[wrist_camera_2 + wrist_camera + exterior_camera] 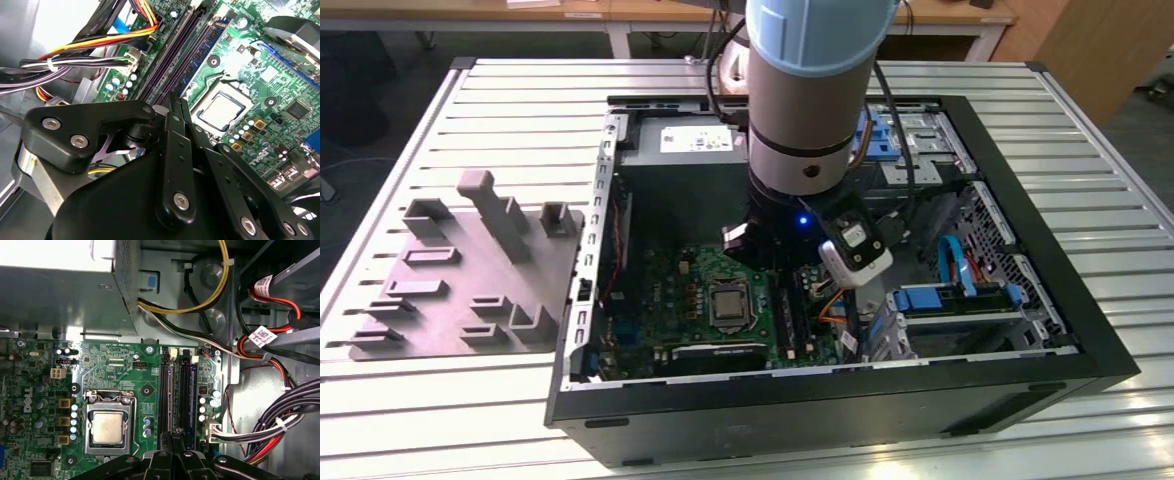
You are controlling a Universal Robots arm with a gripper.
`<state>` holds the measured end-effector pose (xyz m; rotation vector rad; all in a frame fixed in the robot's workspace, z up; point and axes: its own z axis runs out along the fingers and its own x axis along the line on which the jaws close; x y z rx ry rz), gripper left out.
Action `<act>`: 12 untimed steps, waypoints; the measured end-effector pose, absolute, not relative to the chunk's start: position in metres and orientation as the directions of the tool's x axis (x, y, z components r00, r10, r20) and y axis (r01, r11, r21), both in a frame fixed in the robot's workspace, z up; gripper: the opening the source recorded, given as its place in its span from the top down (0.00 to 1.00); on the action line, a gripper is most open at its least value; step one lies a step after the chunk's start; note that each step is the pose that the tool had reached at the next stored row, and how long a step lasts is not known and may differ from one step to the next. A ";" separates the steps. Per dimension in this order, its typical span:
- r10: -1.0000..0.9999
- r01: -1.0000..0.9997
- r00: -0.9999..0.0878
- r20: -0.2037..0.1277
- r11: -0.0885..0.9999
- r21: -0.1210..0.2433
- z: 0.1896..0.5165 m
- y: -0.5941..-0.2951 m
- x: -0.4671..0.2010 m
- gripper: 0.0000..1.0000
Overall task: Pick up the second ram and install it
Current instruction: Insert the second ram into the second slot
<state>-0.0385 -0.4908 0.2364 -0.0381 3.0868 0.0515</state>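
One end effector (176, 104) hovers above memory slots (184, 390).

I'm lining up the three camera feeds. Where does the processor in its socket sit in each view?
Exterior view: the processor lies on the green motherboard, toward the exterior view's left of the arm.
Second wrist view: the silvery square beside the long memory slots.
First wrist view: the silvery square, with the power supply box beyond it.
Shared landmark: the memory slots run alongside the processor in every view.
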 end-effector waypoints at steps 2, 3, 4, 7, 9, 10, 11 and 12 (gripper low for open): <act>-0.024 -0.026 -0.998 -0.054 0.999 0.032 0.236 -0.491 -0.038 0.89; -0.024 -0.026 -0.998 -0.054 0.999 0.032 0.236 -0.491 -0.039 0.89; -0.024 -0.026 -0.998 -0.054 0.999 0.032 0.236 -0.491 -0.038 0.89; -0.024 -0.026 -0.998 -0.055 0.999 0.034 0.235 -0.490 -0.038 0.89; -0.024 -0.026 -0.998 -0.055 0.999 0.034 0.234 -0.490 -0.038 0.89; -0.024 -0.026 -0.998 -0.055 0.999 0.034 0.233 -0.490 -0.038 0.89; -0.024 -0.026 -0.998 -0.055 0.999 0.034 0.233 -0.490 -0.038 0.89; -0.024 -0.026 -0.998 -0.054 0.999 0.034 0.233 -0.490 -0.038 0.89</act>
